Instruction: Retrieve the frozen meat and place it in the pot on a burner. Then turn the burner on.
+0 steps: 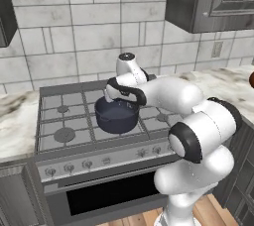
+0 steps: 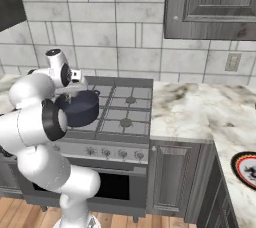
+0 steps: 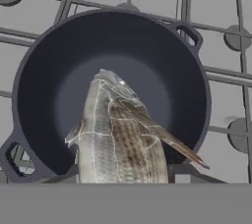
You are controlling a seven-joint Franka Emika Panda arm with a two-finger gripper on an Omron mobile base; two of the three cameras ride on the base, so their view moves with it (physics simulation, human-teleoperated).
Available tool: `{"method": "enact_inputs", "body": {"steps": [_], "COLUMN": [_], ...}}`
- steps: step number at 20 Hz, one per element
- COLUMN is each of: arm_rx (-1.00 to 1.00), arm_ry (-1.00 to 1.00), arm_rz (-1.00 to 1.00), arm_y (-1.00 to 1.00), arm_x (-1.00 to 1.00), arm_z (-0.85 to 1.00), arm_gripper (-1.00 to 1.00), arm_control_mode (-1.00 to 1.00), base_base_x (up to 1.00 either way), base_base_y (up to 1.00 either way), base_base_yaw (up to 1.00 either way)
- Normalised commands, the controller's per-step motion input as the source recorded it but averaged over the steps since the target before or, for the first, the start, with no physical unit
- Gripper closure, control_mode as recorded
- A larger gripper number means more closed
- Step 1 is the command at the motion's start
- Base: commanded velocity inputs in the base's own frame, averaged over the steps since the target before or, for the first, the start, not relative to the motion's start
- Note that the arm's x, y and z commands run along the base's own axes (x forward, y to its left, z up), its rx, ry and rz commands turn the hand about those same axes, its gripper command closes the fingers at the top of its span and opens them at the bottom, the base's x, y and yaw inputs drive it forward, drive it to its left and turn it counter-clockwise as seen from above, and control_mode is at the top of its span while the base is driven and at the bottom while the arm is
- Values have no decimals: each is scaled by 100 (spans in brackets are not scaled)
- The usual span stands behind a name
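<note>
Holding item: one fish [image 3: 120, 134], the frozen meat of the task, scaled and grey-brown, clamped between the fingers of the gripper [image 3: 123, 181]; the jaws stand wide apart around its body, and its head end points down into the pot [image 3: 44, 70].

Position: you have the fish hanging directly over the open mouth of the pot, not touching the floor or wall as far as the hand view shows. Held lengthwise like this, it can drop straight in without catching the rim.

Receiving item: the pot [image 1: 117, 116], dark blue-grey, two small side handles, sits on a front-centre grate of the stove [image 1: 59, 121]. Interior bare, nothing else inside.

Clearances: you have an even margin of rim all round the fish's head; the fin [image 3: 167, 142] spreads toward one side and comes nearest the wall there. Neighbouring grates carry nothing, so room for withdrawal upward or sideways looks ample.

Remaining: the knobs [image 2: 106, 153] line the stove's front panel below the pot, well apart from the gripper; the burner step is not yet done. The worktop [image 2: 180, 112] beside the stove offers open room.
</note>
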Motion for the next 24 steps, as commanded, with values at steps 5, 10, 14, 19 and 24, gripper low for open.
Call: {"method": "enact_inputs", "body": {"steps": [5,10,14,19,24], "arm_rx": [0,0,0,0,0], "arm_ry": [12,15,17,4,2], "arm_rz": [0,0,0,0,0], "arm_y": [2,0,4,1,0], "arm_x": [16,11,10,15,13], "arm_z": [-49,-42,-43,-15,-9], "arm_gripper": [100,100,100,100,100], "arm_control_mode": [-100,-100,-100,-100,-100], "base_base_x": [0,0,0,0,0], "base_base_y": [0,0,0,0,0], "base_base_yaw": [0,0,0,0,0]}}
